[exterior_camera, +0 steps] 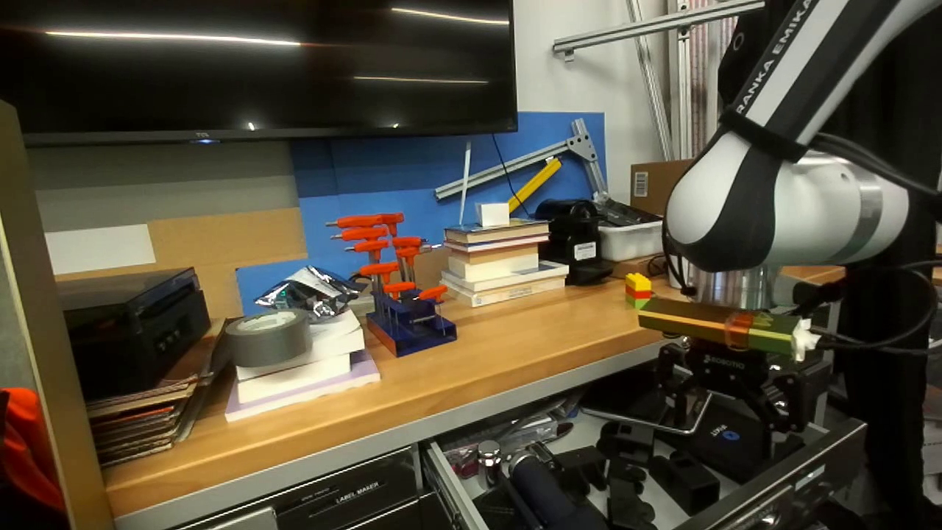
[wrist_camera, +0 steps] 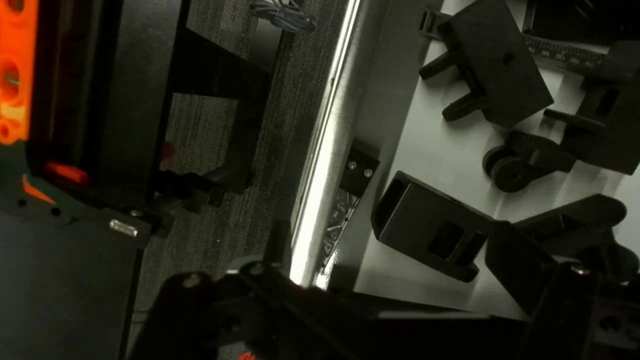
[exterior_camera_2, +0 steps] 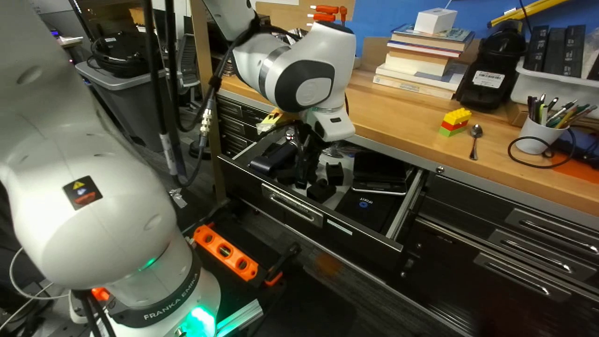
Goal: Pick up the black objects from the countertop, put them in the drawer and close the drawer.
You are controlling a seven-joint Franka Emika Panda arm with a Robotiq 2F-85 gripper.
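Note:
Several small matte black objects lie on the pale floor of the drawer, such as a blocky one (exterior_camera: 684, 478) and a cube-like one (exterior_camera_2: 334, 174). The drawer (exterior_camera_2: 299, 208) is pulled out below the wooden countertop (exterior_camera: 508, 324). My gripper (exterior_camera: 727, 419) hangs over the drawer pointing down, its jaws wide apart with nothing held. In the wrist view a hollow black object (wrist_camera: 425, 225) shows between the fingertips, below them as far as I can tell. The left finger (wrist_camera: 279, 245) is seen against the drawer's front edge; the right one overlaps dark objects and is hard to separate.
The drawer also holds a dark cylinder (exterior_camera: 541, 486) and a flat black case (exterior_camera_2: 369, 206). On the countertop stand a red-handled hex key rack (exterior_camera: 408, 324), stacked books (exterior_camera: 497, 265), a toy brick stack (exterior_camera_2: 455, 122), a spoon (exterior_camera_2: 475, 140) and a pen cup (exterior_camera_2: 538, 135).

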